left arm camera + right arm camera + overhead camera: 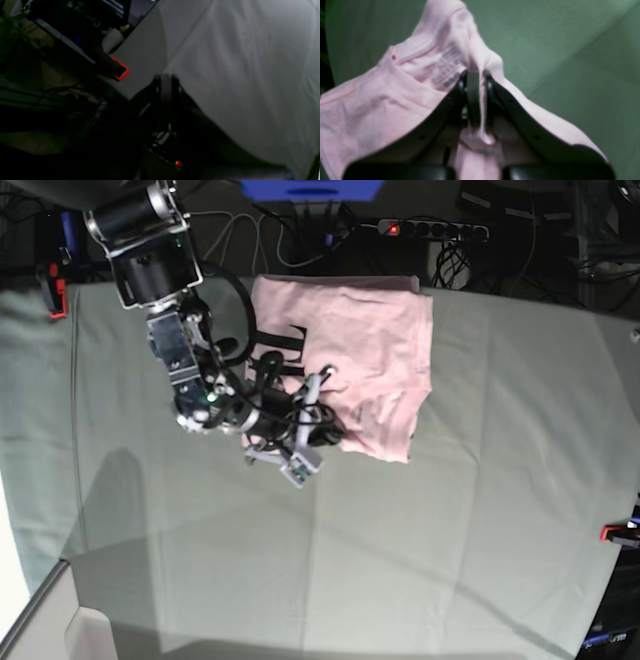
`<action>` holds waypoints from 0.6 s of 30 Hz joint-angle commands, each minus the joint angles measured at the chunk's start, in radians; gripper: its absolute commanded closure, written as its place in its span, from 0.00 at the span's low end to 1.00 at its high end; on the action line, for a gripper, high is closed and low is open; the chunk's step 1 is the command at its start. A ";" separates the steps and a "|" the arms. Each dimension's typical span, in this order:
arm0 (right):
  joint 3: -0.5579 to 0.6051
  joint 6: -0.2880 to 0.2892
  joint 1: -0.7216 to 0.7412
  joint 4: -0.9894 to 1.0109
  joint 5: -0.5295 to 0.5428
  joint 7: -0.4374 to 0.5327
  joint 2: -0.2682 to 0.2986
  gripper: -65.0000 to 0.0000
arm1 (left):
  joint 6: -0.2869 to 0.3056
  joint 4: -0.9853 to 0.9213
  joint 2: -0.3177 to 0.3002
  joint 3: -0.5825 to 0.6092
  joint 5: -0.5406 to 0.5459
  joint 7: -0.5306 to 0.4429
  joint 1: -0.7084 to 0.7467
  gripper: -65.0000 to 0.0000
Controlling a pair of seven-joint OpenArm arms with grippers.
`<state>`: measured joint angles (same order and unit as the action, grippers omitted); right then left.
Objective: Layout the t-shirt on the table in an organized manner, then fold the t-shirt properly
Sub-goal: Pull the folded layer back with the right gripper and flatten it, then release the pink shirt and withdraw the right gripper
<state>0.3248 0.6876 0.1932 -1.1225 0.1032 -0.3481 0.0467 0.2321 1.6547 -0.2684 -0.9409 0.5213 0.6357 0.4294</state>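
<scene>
— Where is the t-shirt [365, 355] lying?

— On the table [480, 510], toward its far edge and a little left of centre in the base view. It is pale pink, partly folded over itself, with some black lettering showing near its left side. The pale grey-green cloth of the table spreads wide around it on the near and right sides.

— And the right gripper [476, 75]?

— It sits at the shirt's near-left edge. In the right wrist view its two dark fingers [473, 97] are drawn close together with a thin ridge of pink fabric pinched between them. The fold runs up between the jaws, and just beside them lies the collar with a printed label inside the neck.

— So it has hold of the shirt?

— Yes, closed down on a pleat of the cloth near the neckline. The fabric bunches up around the fingertips.

— What about the left gripper [165, 82]?

— Its wrist view is dark and blurred. The fingers look pressed together with nothing between them, above bare table cloth near the table's edge. A red-and-black clamp [119, 69] shows just beyond that edge, with cables and dim equipment below.

— Is the left arm in the base view?

— I cannot make it out there; only the right arm [175, 330] reaches in from the far left corner
</scene>
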 commanded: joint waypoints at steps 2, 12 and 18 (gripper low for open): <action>0.004 0.011 0.013 -0.044 0.022 0.022 0.025 0.81 | 0.002 0.015 0.002 -0.008 0.006 -0.021 0.003 0.99; -0.112 0.011 -0.151 -0.287 0.020 0.021 0.011 0.48 | 0.002 0.014 0.013 0.069 0.006 -0.021 0.001 0.99; -0.155 0.011 -0.306 -0.380 0.019 -0.015 0.006 0.73 | 0.002 0.014 0.028 0.104 0.004 -0.021 -0.025 0.99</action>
<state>0.1699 0.6880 -0.1242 -1.4853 0.1032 -0.3885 0.0555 0.2317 1.6539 -0.2211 -0.8288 0.5186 0.6449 0.4080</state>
